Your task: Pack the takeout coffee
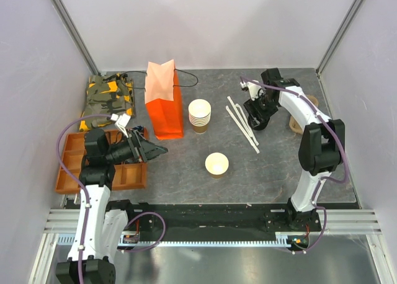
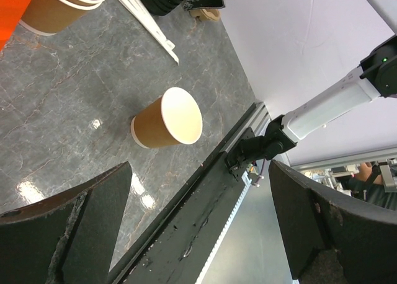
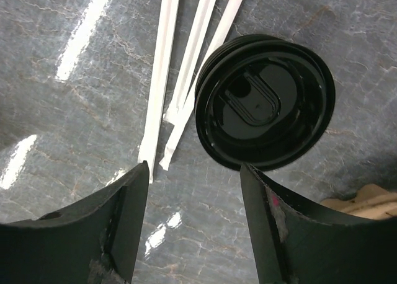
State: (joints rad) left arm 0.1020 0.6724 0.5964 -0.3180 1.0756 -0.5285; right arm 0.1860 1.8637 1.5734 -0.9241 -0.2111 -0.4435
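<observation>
The coffee cup (image 1: 216, 164) stands upright on the grey bench (image 1: 273, 166), alone in the open middle area, nearer the front edge than the other things. Its top is open: I see the pale inside and the white rim, with no lid on it. From my left wrist the cup (image 2: 166, 119) shows ahead of the left jaws and well apart from them.

My left jaws are spread wide with nothing between them, and they hang over the right end of the orange tray (image 1: 68, 172) at the bench's left side.

My right jaws are at the back right, just above a stack of round black lids on the bench. They stand apart, the bare bench shows in the gap, and they grip nothing; the stack's near edge sits just beyond the tips.

Three white wrapped straws (image 3: 162, 79) lie beside the lids, one touching their rims.

A stack of tan cups (image 1: 199, 115) stands behind the coffee cup, just right of the tall orange bag (image 1: 164, 104).
</observation>
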